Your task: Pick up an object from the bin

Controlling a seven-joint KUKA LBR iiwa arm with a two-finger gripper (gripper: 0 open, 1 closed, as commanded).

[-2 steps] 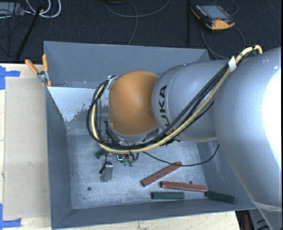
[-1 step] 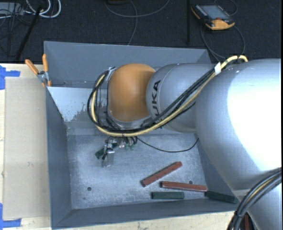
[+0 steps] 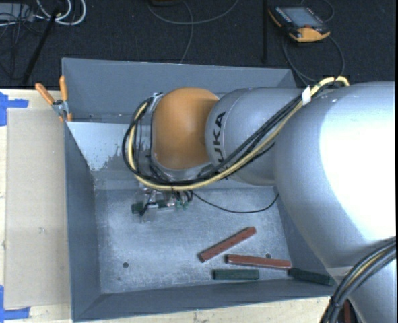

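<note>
My gripper (image 3: 143,209) hangs low over the bin floor in the left-middle, just under the orange wrist cover, and only its dark tip shows. A reddish-brown flat stick (image 3: 227,244) lies slanted on the floor to the lower right of it, well apart. Below that stick lies a second reddish-brown stick (image 3: 258,262), nearly level. A dark green stick (image 3: 235,274) rests close to the front wall. Nothing shows between the fingers.
The arm reaches in from the right and covers the bin's right and back parts. A dark stick (image 3: 312,276) lies at the front right corner, partly under the arm. Bare grey floor spreads around and in front of the gripper.
</note>
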